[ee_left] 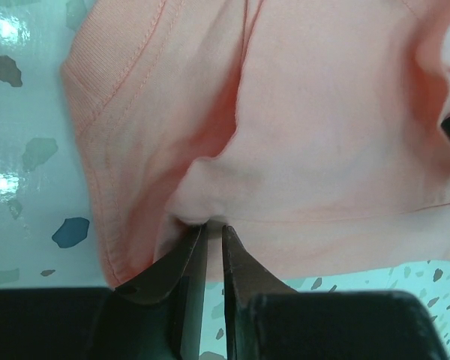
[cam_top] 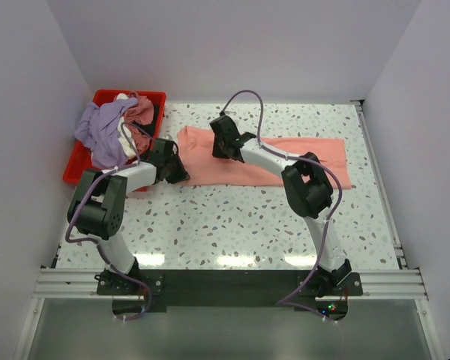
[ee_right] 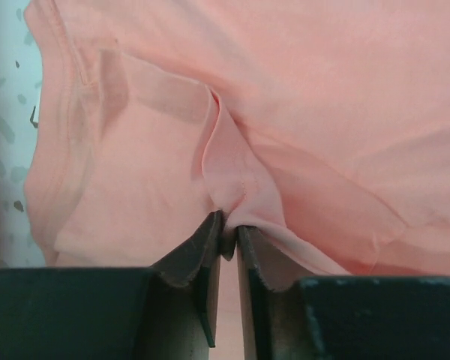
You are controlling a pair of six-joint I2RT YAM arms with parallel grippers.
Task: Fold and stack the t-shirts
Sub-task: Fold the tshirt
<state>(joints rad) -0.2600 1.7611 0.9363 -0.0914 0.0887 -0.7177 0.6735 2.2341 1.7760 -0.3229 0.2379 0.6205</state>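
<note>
A salmon-pink t-shirt (cam_top: 285, 161) lies folded into a long band across the back of the speckled table. My left gripper (cam_top: 174, 166) is shut on its near left edge; in the left wrist view the fingertips (ee_left: 214, 229) pinch a puckered fold of the shirt (ee_left: 322, 112). My right gripper (cam_top: 221, 142) is shut on the shirt's far left part; in the right wrist view the tips (ee_right: 229, 225) hold a raised pleat of the pink cloth (ee_right: 322, 90). A lavender tee (cam_top: 101, 131), a white one (cam_top: 125, 142) and a dusty rose one (cam_top: 141, 112) are heaped in the bin.
The red plastic bin (cam_top: 76, 161) stands at the back left corner, right next to my left arm. White walls close in the table on three sides. Speckled tabletop (cam_top: 232, 217) lies between the shirt and the arm bases.
</note>
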